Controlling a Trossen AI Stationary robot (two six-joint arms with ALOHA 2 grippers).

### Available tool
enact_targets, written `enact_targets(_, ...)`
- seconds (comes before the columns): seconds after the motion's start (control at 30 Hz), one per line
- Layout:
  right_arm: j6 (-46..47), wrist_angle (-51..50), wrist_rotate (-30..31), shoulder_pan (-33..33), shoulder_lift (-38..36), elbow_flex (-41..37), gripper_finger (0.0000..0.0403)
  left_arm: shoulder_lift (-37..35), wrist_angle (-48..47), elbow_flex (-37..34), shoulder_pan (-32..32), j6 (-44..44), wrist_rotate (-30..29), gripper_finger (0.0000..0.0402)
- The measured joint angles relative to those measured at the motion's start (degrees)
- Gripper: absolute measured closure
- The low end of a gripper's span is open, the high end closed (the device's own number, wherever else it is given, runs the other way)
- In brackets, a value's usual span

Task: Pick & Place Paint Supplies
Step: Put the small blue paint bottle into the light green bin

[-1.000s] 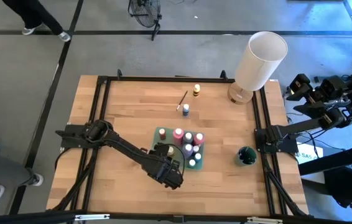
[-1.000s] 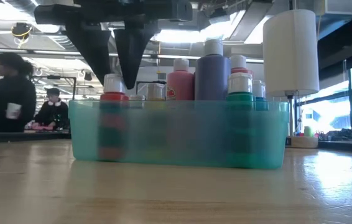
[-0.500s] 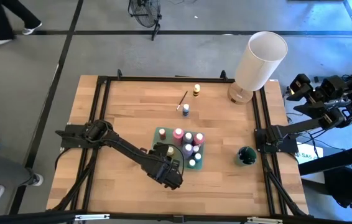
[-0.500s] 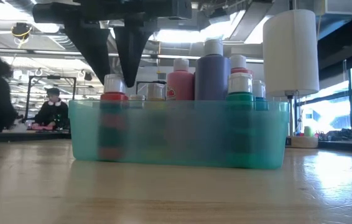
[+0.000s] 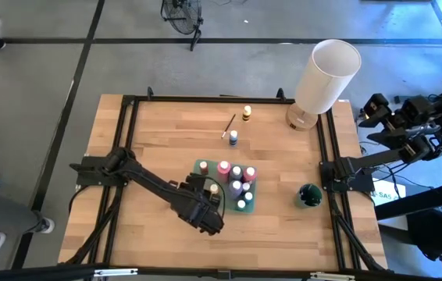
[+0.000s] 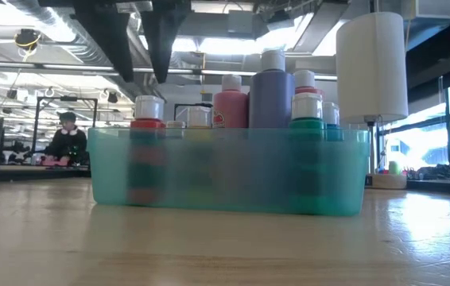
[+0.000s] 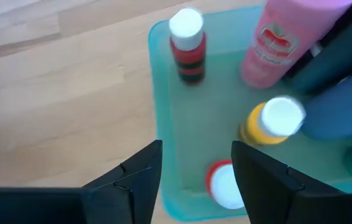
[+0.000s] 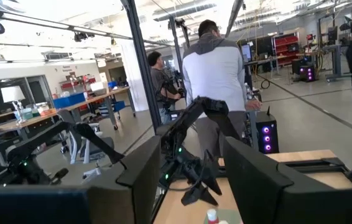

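Here, I see the paint bottles (image 5: 235, 186) standing upright in a translucent teal bin (image 5: 199, 166) near the middle of the table (image 5: 143, 140). From the low view the bin (image 6: 226, 171) holds a red bottle (image 6: 146, 157) with a white cap, a pink bottle (image 6: 230, 103), a tall purple bottle (image 6: 272, 91) and a green one (image 6: 307, 119). My left wrist view adds a yellow bottle (image 7: 272, 122) beside the pink one (image 7: 280, 43) and a red-rimmed white cap (image 7: 226, 185) by the bin's near wall. 2 more bottles stand outside the bin toward the far edge: a blue bottle (image 5: 233, 137) and a yellow bottle (image 5: 247, 114), with a thin dark-handled brush (image 5: 228, 126) lying to the left of them.

The table is pale wood planks inside a black frame. A large white cylinder (image 5: 327, 76) stands at the far right corner, and a dark green round object (image 5: 309, 196) sits to the right of the bin. Beyond the table is a workshop with people at benches.

The left gripper (image 5: 210, 219) hangs above the bin's near left corner, fingers (image 7: 129, 180) parted and empty. The right gripper (image 5: 371, 111) waits off the table's right side, fingers apart, holding nothing.
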Motion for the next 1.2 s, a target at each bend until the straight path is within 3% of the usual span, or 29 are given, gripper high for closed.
enact_targets(0.13, 0.00, -1.35, 0.00, 0.01, 0.00, 0.00, 0.0225, -0.51, -1.08, 0.07, 0.60, 6.83, 5.25, 0.0199)
enact_targets(0.27, -0.01, -2.12, 0.02, 0.00, 0.00, 0.00, 0.0225, -0.75, -0.96, 1.26, 1.33, 10.32, 6.66, 0.0194)
enact_targets(0.47, -0.23, -2.26, 0.02, 0.02, 0.00, 0.00, 0.0225, -4.75, -0.87, 4.00, 2.58, 12.18, -3.27, 0.0193)
enact_targets(0.7, -0.28, -4.70, 0.00, 0.00, -0.02, 0.00, 0.0225, -13.39, -0.88, 6.41, 4.09, 17.86, -10.28, 0.0194)
enact_targets(0.87, -0.42, -5.45, -0.01, 0.01, -0.02, 0.00, 0.0225, -19.08, 2.05, 6.54, 4.63, 19.95, -19.48, 0.0194)
enact_targets(1.03, -0.22, -5.40, -1.01, 0.02, 0.00, 0.00, 0.0225, -21.04, 3.08, 6.58, 4.76, 23.49, -24.73, 0.0194)
enact_targets(1.2, -0.66, -5.22, 5.31, 0.02, 0.00, 0.00, 0.0225, -21.12, 3.10, 6.58, 6.09, 32.58, -26.19, 0.0197)
